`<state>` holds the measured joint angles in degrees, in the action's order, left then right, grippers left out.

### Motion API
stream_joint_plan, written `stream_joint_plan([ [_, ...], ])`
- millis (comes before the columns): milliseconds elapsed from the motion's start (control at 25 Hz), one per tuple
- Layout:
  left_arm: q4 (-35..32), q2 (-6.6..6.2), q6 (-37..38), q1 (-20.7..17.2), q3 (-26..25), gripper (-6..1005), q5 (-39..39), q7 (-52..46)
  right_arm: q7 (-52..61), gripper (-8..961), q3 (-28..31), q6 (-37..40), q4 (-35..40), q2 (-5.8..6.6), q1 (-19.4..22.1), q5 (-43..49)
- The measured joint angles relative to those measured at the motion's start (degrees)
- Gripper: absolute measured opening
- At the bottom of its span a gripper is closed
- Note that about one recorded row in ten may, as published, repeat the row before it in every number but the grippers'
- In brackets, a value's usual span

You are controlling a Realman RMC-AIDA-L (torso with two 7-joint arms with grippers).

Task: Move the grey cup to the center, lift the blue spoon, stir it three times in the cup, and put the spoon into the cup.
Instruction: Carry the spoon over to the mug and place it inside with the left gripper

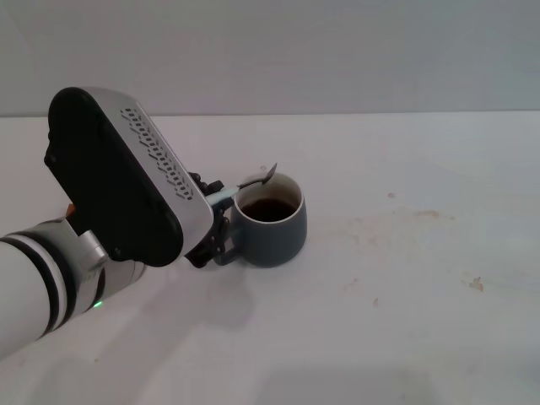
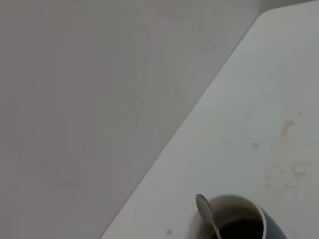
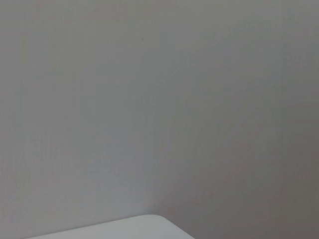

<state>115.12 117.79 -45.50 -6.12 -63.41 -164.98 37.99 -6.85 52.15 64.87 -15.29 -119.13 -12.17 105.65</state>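
The grey cup stands near the middle of the white table, with dark brown liquid inside and its handle toward my left gripper. My left gripper is right beside the cup's left side, shut on the pale blue handle of the blue spoon. The spoon lies tilted, its metal bowl raised above the cup's far rim. In the left wrist view the spoon's bowl and stem show over the cup's cream rim. The right gripper is out of view.
A small orange-brown bit peeks out behind my left arm. Faint brown stains mark the table to the right of the cup. The right wrist view shows only the wall and a table corner.
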Motion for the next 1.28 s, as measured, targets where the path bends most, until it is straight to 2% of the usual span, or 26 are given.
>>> stream_joint_plan([
  [280, -0.8, -0.02, -1.3, 0.5, -0.4, 137, -0.1, 0.0, 0.0, -1, 0.0, 0.0, 0.0, 0.04, -0.1, 0.0],
  [880, -7.5, 0.04, -2.3, 4.7, -2.9, 138, -0.1, 0.1, 0.0, -1, -0.5, 0.0, -0.5, -0.02, -0.2, 0.0],
  [920, -9.1, 0.06, -3.0, 6.2, -3.4, 138, -0.1, 0.1, 0.0, -1, -0.5, 0.0, -0.5, -0.02, -0.3, 0.1],
  [1280, -11.1, 0.07, -3.0, 8.6, -2.9, 137, -0.1, 0.1, 0.0, -1, -0.6, 0.0, -0.5, -0.05, -0.6, 0.3],
])
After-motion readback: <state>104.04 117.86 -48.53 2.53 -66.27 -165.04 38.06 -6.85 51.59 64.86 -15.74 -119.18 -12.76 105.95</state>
